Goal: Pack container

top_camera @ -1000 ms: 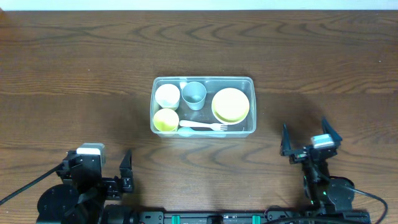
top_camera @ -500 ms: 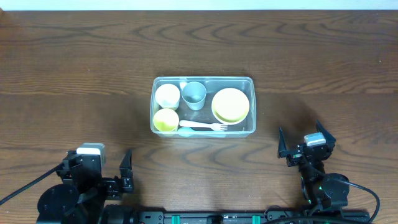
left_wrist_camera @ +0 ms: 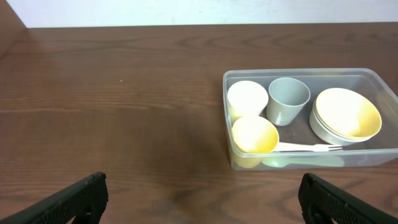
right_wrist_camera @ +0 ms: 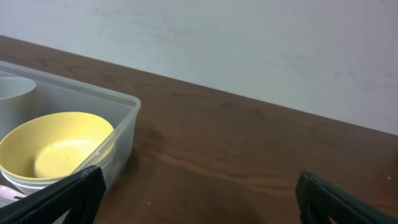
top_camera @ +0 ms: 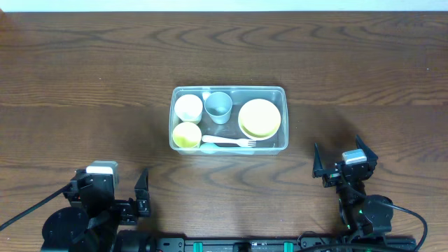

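Container (top_camera: 245,88) sits mid-table (top_camera: 84,84), and it's loaded: white bowl (top_camera: 187,106) in its far left corner, grey cup (top_camera: 218,106) just beside, small yellow bowl (top_camera: 187,134) in the near left corner, white fork (top_camera: 227,143) along the near wall, big yellow bowl (top_camera: 259,117) (stacked on another, by the look of it) at the right end. Left gripper (left_wrist_camera: 202,193) hangs over the table's near edge, jaws spread wide, nothing between them. Right gripper (top_camera: 341,157), near right side, same story: wide apart, empty.
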